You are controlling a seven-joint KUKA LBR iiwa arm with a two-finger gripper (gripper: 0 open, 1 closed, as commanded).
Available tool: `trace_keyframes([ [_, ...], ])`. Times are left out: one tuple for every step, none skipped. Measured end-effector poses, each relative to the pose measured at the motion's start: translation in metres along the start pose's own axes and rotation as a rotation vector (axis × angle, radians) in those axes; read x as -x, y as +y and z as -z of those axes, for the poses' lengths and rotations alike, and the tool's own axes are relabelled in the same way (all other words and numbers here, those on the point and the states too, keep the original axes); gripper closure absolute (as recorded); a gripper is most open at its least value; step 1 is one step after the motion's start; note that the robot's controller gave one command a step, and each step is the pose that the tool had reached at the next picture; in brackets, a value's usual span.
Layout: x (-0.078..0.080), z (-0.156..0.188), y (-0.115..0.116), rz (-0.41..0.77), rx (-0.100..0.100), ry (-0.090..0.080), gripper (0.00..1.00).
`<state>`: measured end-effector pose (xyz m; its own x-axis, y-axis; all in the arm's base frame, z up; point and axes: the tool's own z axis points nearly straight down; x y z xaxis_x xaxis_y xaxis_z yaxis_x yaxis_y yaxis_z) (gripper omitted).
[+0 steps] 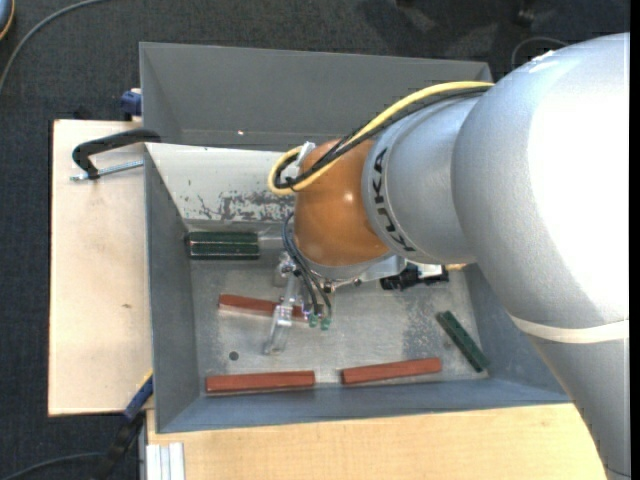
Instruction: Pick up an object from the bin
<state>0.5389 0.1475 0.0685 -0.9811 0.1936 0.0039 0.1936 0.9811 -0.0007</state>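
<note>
The gripper (287, 320) is positioned low in the bin (300, 93), over the left-centre area of the floor. It hangs below the orange wrist cover (335, 218) of the arm (545, 188), which enters from the right. A yellow cable (400, 113) runs along the arm and loops over the far side of the cover. Whether the gripper is open or closed cannot be determined from this view, because the wrist hides much of the tool.

The tool is located at the right end of a red-brown flat bar (245, 306). This bar lies on the bin floor, left of centre, with its long axis running left to right at a slight tilt. The tool appears to touch that end of the bar, though the overlap makes contact hard to confirm.

Other contents of the bin:

- A dark green block (223, 245) lies on the far-left part of the floor, at the foot of the far wall, apart from the gripper.
- Two further red-brown bars, the left near bar (260, 380) and the right near bar (390, 371), lie end to end along the near wall with a small gap between them.
- A thin dark green strip (460, 340) lies diagonally at the right side, well apart from the gripper.
- A small dark speck (233, 356) sits on the floor between the gripper and the left near bar.
</note>
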Motion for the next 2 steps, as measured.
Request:
trace_keyframes([
  [0.0002, 0.0007, 0.0010, 0.000, 0.002, -0.003, 0.00],
  [0.0002, 0.0008, 0.0011, 0.000, 0.002, -0.003, 1.00],
])
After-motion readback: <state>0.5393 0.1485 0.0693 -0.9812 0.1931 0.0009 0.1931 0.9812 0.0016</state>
